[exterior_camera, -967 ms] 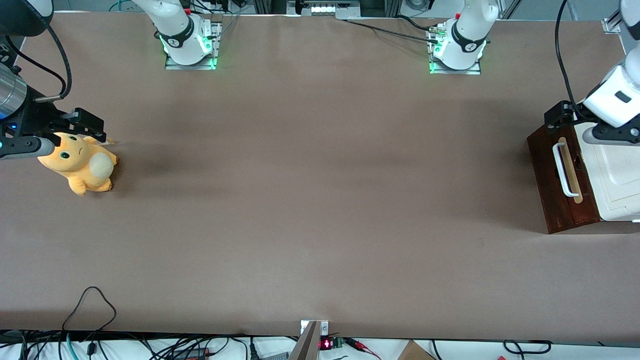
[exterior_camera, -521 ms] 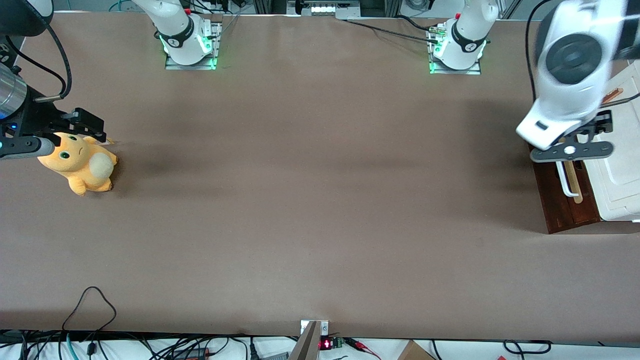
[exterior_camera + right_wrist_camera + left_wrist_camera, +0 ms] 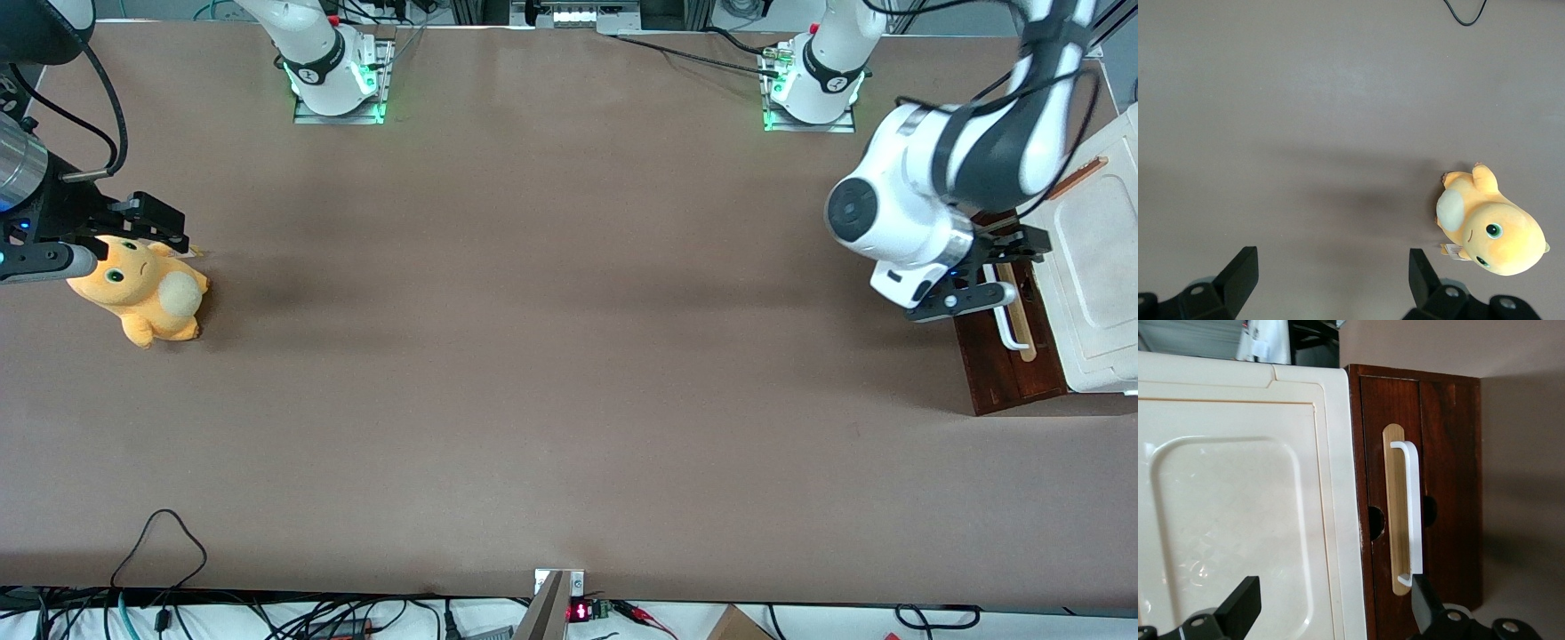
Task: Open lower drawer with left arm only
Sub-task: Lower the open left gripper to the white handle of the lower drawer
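While the end effector (image 3: pixel 1331 607) hangs spread, lower drawer (image 3: pixel 1445 480) handle (image 3: pixel 1410 513) partly hidden

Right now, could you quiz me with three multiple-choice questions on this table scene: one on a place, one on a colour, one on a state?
1. Where is the left gripper?
A. over the lower drawer's handle
B. by the plush toy
C. mid-table

2. What colour is the bar handle?
A. black
B. white
C. green

3. How are the gripper's fingers?
A. shut on the handle
B. shut on nothing
C. open

Answers: 1 A, it hovers above the drawer front; 2 B, white on a pale strip; 3 C, the fingers stand wide apart.
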Action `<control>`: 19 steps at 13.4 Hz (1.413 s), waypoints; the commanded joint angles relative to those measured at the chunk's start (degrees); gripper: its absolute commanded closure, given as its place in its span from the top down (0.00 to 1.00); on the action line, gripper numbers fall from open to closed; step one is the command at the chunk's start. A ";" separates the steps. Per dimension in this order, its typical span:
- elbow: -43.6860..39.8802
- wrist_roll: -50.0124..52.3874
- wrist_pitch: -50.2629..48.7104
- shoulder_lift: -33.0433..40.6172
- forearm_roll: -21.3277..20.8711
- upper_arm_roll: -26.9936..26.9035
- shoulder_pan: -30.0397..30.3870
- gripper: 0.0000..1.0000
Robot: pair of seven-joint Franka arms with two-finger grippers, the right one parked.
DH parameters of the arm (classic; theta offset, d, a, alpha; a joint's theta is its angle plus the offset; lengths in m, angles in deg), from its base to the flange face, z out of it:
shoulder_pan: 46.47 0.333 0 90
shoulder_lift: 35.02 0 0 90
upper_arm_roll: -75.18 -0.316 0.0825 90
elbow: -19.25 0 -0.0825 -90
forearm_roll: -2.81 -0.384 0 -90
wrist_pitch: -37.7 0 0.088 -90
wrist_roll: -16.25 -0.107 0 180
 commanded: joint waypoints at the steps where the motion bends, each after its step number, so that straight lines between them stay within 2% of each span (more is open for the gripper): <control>1: 5.15 7.90 -0.42 -2.44 -8.69 0.57 -0.03 0.98; 5: 7.27 11.00 -0.42 -7.89 -15.03 0.57 -0.03 0.98; 8: 7.27 17.85 -1.56 -12.98 -18.55 0.30 0.06 0.97; 11: 7.36 19.01 -1.92 -14.49 -23.03 -1.71 0.67 0.97; 15: 7.27 20.75 -2.71 -17.21 -31.29 -3.04 4.71 0.95; 19: 7.28 22.70 -2.88 -17.92 -31.57 -2.95 4.89 0.83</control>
